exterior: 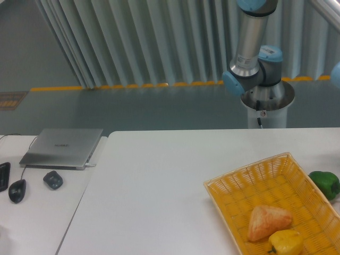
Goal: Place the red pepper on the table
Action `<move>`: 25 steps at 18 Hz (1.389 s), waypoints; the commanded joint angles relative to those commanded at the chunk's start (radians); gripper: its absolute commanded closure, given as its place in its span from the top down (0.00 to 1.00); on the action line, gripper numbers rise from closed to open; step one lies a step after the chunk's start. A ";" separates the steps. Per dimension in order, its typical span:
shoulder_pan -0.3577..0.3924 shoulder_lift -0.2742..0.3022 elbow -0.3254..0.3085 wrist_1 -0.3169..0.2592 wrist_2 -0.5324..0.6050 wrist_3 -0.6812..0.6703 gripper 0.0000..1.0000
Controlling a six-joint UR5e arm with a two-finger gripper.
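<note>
The small red pepper does not show anywhere in the frame, and the pincer lies outside it too, so its state cannot be told. The large white smooth-topped table (pixel 159 186) fills the lower middle. At lower right on it sits a yellow wicker basket (pixel 234 188) holding an orange-tan wedge-shaped piece (pixel 268 222) and, touching it, a yellow bell pepper (pixel 285 242). A green bell pepper (pixel 326 183) lies just beside the basket's right rim. The grey-and-blue arm (pixel 254 58) stands at upper right.

Soft, even, cool light; slight blur.
</note>
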State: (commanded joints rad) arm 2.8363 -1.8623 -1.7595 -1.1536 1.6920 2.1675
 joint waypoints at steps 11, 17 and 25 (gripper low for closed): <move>-0.097 0.041 0.181 -0.061 -0.026 0.023 1.00; -0.150 0.038 0.236 -0.095 -0.077 -0.117 1.00; -0.259 -0.028 0.275 -0.149 -0.112 -0.153 1.00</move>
State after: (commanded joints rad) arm 2.5771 -1.8898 -1.4849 -1.3023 1.5800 2.0142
